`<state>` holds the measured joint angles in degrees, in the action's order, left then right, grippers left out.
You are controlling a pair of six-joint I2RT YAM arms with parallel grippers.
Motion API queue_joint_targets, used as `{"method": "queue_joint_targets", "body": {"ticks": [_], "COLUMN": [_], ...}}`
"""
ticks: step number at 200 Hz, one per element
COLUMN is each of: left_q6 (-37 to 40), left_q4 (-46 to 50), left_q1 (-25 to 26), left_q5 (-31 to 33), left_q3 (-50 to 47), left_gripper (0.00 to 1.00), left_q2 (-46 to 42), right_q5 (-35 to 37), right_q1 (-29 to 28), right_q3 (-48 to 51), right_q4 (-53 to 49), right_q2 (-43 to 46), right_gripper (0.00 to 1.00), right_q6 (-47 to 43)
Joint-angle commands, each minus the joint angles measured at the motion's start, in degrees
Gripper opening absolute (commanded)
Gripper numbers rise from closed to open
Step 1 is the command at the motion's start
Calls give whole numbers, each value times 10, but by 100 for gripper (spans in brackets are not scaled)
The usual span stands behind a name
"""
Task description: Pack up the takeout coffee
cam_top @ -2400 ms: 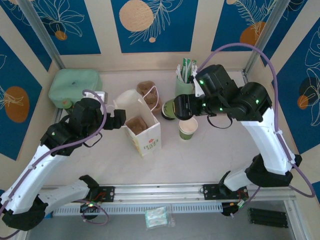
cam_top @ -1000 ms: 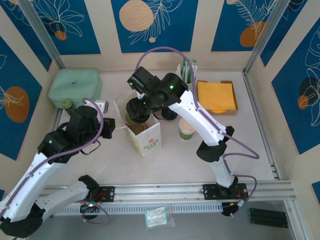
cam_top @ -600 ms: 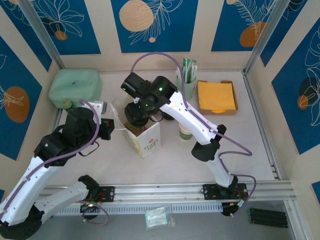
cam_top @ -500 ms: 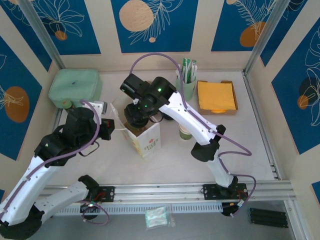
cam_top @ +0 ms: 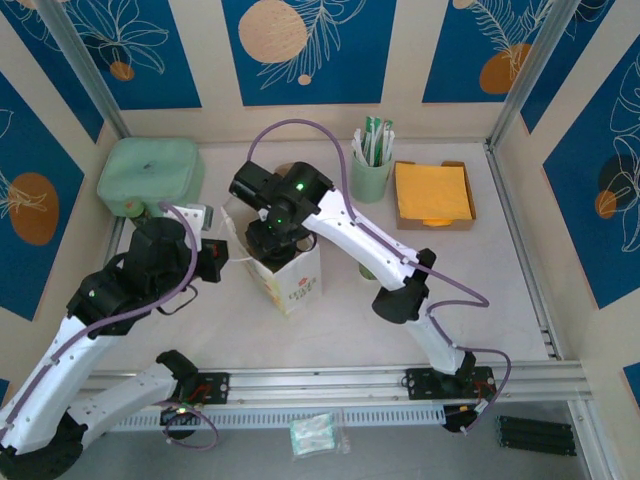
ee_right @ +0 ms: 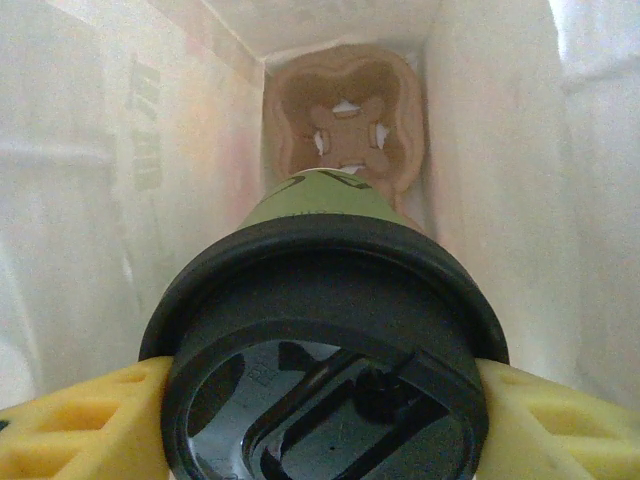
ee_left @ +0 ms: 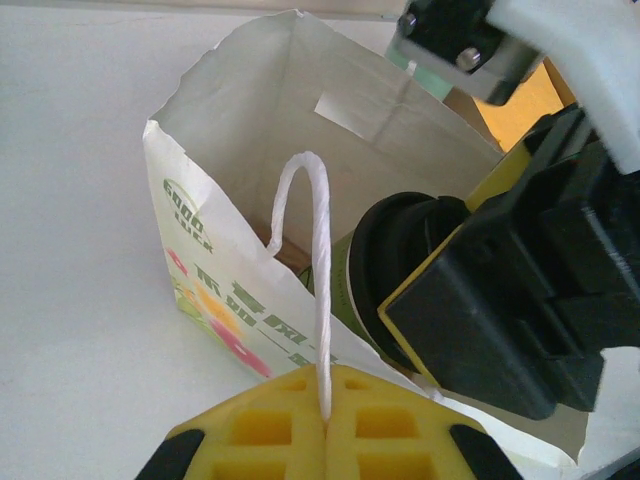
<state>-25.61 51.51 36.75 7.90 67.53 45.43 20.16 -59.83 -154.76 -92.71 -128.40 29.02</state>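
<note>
My right pincer (ee_right: 322, 425) reaches down inside the bag (ee_left: 250, 110), squeezing the coffee (ee_right: 325, 290). My left pincer (ee_left: 325, 432) pinches the bag's handle (ee_left: 322, 270) tight.

From my screen I see a mint-green lidded box (cam_top: 150, 172) sitting at the far left corner of the table (cam_top: 500, 300), close against the wall. Along the back edge, right of centre, a mint-green cup (cam_top: 371, 178) stands upright with a bunch of sachets (cam_top: 375, 138) sticking up out of it. Just beside it on the right lies a shallow cardboard tray (cam_top: 400, 196) holding a stack of orange napkins (cam_top: 433, 192). Off the table, by the near rail, I can make out a small clear plastic packet (cam_top: 315, 435) and a flat black object (cam_top: 535, 433).
</note>
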Motion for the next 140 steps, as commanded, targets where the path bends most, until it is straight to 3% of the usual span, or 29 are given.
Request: {"method": "queue_joint_targets", "body": {"ticks": [1, 140], "left_q6": [-5, -6], "left_q4": [-4, 4], "left_q1": [-5, -5], "left_q5": [-6, -8], "left_q3": [-6, -7], "left_gripper": [0, 0], "left_q2": [-8, -4], "right_q5": [-1, -25], "right_q1": [4, 8], "right_q3": [-13, -10], "right_q4": [-19, -39], "right_q2": [-4, -33], "right_gripper": [64, 64], "right_q6": [-18, -92]}}
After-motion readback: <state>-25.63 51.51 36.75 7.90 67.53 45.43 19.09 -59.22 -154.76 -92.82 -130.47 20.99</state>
